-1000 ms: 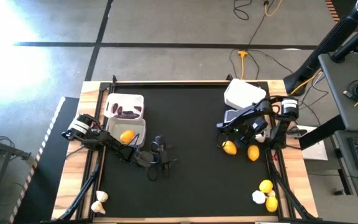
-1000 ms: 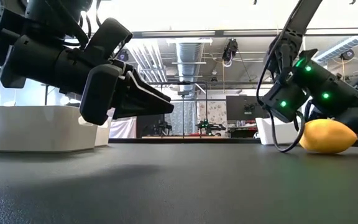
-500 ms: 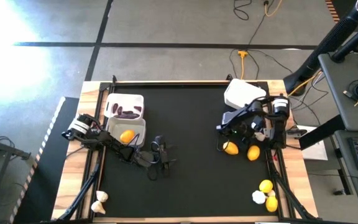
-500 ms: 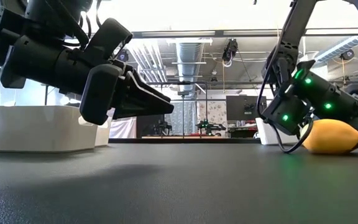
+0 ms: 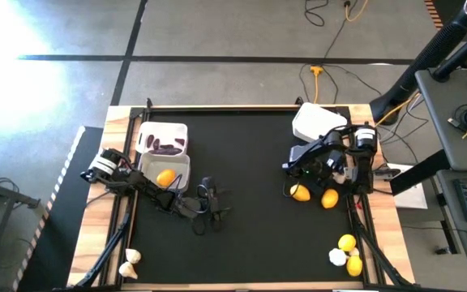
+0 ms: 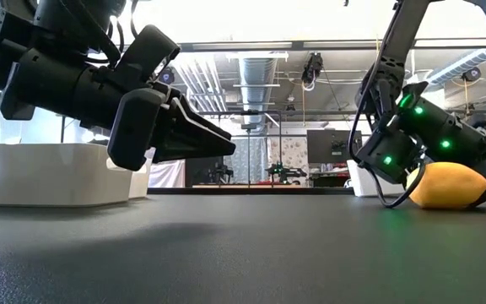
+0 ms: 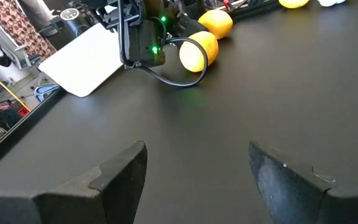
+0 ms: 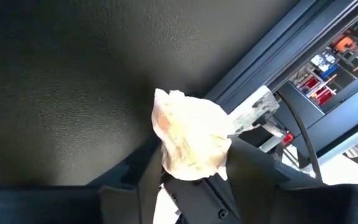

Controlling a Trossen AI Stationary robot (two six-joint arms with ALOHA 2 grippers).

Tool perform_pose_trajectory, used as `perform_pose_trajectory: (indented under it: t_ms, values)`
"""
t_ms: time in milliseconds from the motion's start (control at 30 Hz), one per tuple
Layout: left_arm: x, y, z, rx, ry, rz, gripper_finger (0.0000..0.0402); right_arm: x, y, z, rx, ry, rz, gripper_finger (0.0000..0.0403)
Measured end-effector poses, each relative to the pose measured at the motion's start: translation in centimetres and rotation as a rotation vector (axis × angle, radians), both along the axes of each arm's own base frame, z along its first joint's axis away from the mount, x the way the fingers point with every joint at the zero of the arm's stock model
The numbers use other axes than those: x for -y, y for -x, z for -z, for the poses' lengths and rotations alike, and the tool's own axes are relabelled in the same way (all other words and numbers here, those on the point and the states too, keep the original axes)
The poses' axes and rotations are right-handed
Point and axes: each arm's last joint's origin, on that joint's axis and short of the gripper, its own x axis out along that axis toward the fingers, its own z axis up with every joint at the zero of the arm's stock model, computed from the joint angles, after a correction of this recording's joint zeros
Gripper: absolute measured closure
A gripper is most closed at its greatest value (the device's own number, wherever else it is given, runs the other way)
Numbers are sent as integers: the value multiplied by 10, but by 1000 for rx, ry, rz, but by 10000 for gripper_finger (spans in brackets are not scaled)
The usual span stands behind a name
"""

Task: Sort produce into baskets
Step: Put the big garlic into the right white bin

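My right gripper is low over the mat by the table's right edge, shut on a white garlic bulb. Two lemons lie on the mat just near of it; one shows in the low view. My left gripper hangs open and empty above the mat left of centre; it also shows in its own wrist view. One basket holds purple pieces, one holds a lemon, and a third stands at the far right. My right gripper pinches the garlic bulb between its two fingers, one finger on each side of the bulb's lower part. The bulb sticks out past the fingertips, beside the table's metal edge rail. Whether it rests on the mat I cannot tell.
Two lemons and two garlic bulbs lie at the near right corner. Two garlic bulbs lie at the near left edge. The metal rail runs along the right edge. The mat's middle is bare.
My right gripper has gone down toward the mat beside the lemons, and its wrist has shifted a little toward the table's left. It has kept still for the last half second.
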Motion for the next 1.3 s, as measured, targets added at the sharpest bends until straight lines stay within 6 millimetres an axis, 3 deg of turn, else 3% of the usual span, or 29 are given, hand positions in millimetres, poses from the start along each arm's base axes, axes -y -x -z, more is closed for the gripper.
perform_pose_trajectory:
  t_ms: [233, 400, 600, 733, 833, 1000, 1100, 1300]
  values:
    - [0, 0, 0, 1, 0, 0, 139, 1, -11, -31, 70, 51, 20, 271]
    - [0, 0, 0, 2, 1, 0, 139, 6, -25, -73, 275, 148, 16, 267]
    - [0, 0, 0, 2, 1, 0, 139, 28, -29, -131, 497, 545, -87, 266]
    - [0, 0, 0, 2, 1, 0, 139, 56, -22, -151, 592, 749, -58, 266]
    - [0, 0, 0, 2, 1, 0, 139, 84, -16, -148, 645, 810, 22, 266]
    - [0, 0, 0, 0, 15, -4, 139, 122, -11, -119, 727, 786, 74, 265]
    - [0, 1, 2, -12, 21, -7, 139, 137, -8, -105, 719, 810, 91, 254]
    - [-1, 3, 5, -28, 32, -13, 139, 156, -12, -98, 760, 852, 84, 204]
